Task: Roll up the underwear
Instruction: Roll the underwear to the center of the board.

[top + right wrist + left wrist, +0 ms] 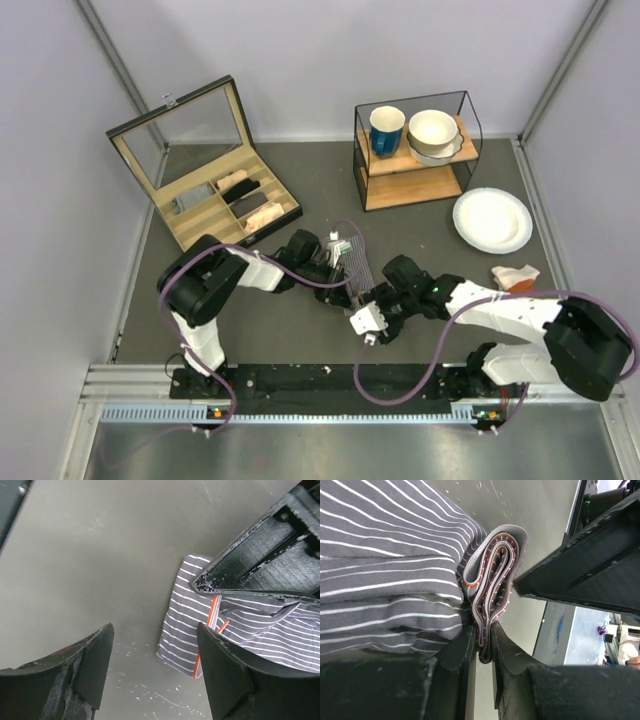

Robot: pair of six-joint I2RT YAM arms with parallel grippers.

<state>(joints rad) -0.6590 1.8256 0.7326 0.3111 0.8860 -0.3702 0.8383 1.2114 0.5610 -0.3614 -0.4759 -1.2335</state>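
Observation:
The underwear [358, 268] is grey cloth with thin white stripes and an orange-edged waistband, lying on the grey table between the two arms. My left gripper [485, 642] is shut on the folded waistband [492, 570], with the striped cloth [385, 580] bunched to its left. In the top view the left gripper [340, 276] sits on the cloth's front end. My right gripper [155, 652] is open and empty, held above the table just short of a cloth corner [185, 630]. In the top view it [368, 322] is just in front of the underwear.
An open wooden box [190, 225] holding fabric rolls stands at the back left. A wire shelf [372, 186] with a blue mug and bowls stands at the back. A white plate [492, 220] and an orange-and-white cloth [515, 276] lie at the right.

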